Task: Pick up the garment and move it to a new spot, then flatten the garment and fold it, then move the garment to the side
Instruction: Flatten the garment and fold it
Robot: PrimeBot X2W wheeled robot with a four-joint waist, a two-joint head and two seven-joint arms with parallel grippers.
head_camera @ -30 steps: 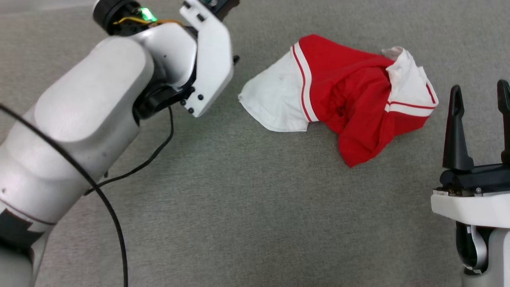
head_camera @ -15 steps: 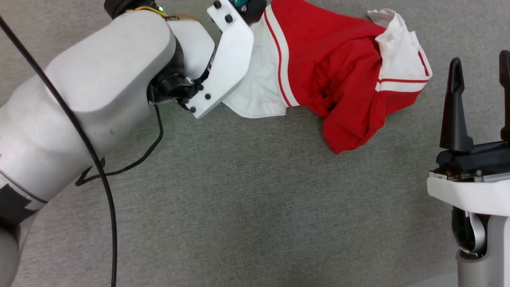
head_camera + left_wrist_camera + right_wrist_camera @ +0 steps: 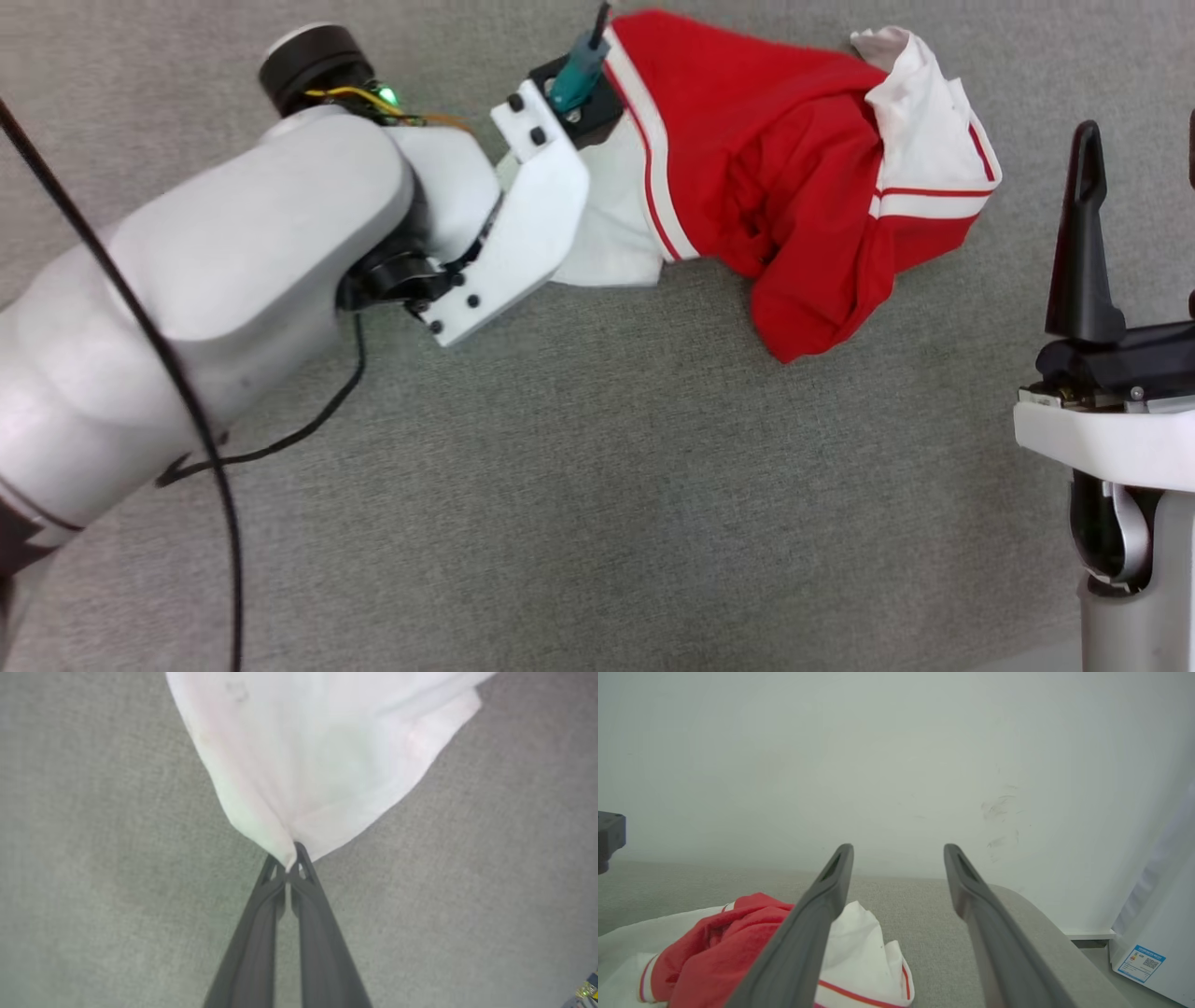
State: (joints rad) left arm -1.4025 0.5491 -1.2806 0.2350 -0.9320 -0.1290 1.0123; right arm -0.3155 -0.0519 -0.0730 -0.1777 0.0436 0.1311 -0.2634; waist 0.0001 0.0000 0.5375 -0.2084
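White arm (image 3: 243,243), black cable (image 3: 231,579), dark right gripper (image 3: 898,849)

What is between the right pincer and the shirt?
Nothing visible. The right pincer hangs open to the right of the shirt, with bare grey surface between them. The left pincer is shut on the white sleeve.

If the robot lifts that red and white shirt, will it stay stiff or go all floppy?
Probably floppy: the shirt lies crumpled in soft folds, and its white sleeve bunches to a point where the left gripper pinches it. Likely light too, since so small a pinch gathers the cloth. The rest would probably hang and drag along the grey surface.
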